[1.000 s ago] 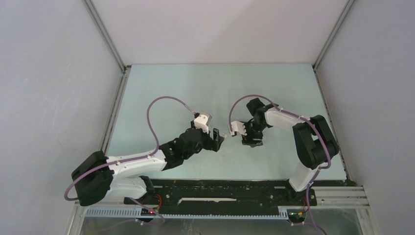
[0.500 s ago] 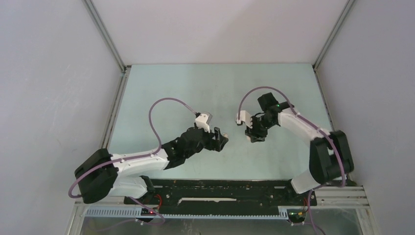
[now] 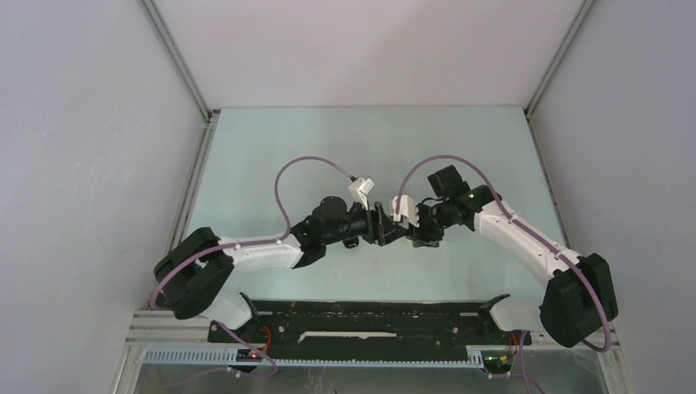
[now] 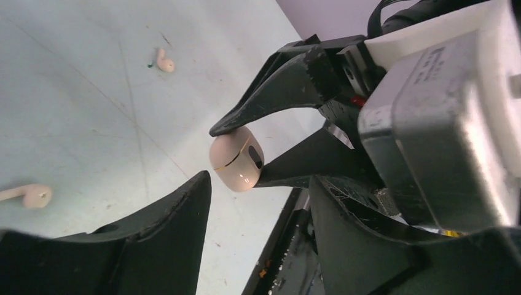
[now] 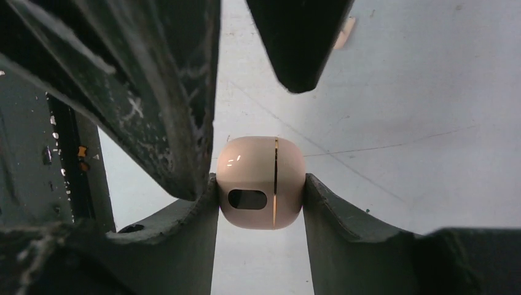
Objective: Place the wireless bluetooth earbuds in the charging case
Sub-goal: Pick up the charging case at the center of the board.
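- Out on the left of the left wrist view, the first earbud, beige-pink, lies loose on the pale table.
- A second earbud, same colour, lies further up that view. It too is on the bare surface, well apart from the first.
- Neither bud is in the case, and neither is touched by a finger.
- Now the left arm, stretched low across the table towards the middle.
- The left gripper stands with its jaws spread wide, and nothing is caught between them.
- Its dark fingers frame the case from the near side, and the case sits just past their tips.
- Dead centre is the charging case: a rounded beige-pink pebble with its lid closed, a thin gold seam and a dark oval on its face. It is held up off the table.
- The right gripper has it. The two fingers are pressed against opposite sides of the case, clamped firmly.
- From above, the two grippers meet nose to nose at mid-table.
- Last, the right arm reaches in from the right-hand side.
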